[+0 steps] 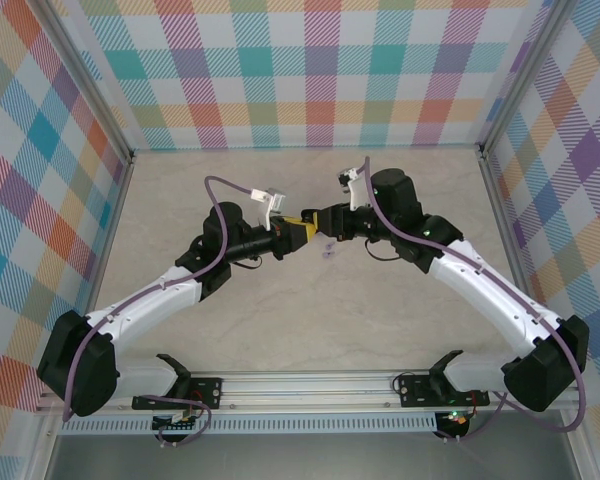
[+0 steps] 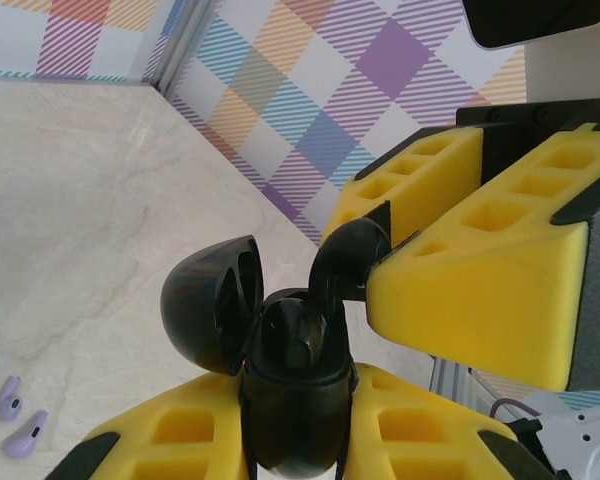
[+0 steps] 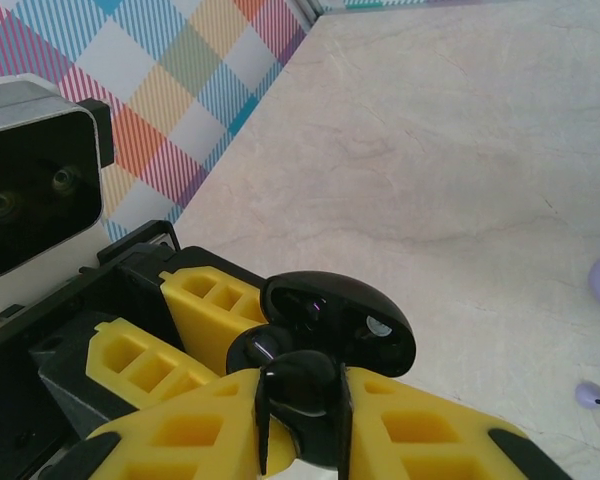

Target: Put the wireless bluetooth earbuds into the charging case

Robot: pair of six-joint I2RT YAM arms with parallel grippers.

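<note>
Left gripper [image 2: 295,425] clamps the open charging case [image 2: 292,365]; right gripper [image 3: 302,425] pinches a black earbud [image 2: 346,260] at its mouth. I'd square it to the well, then press gently.

Beige marble-look tabletop [image 1: 310,320], flat, w/ faint veining. Pastel plaid wall panels [image 1: 320,70] on 3 sides: back, L, R. Silver metal corner post [image 2: 188,42] btwn panels. Silver slotted alu rail [image 1: 310,385] runs along near edge of tabletop.
</note>
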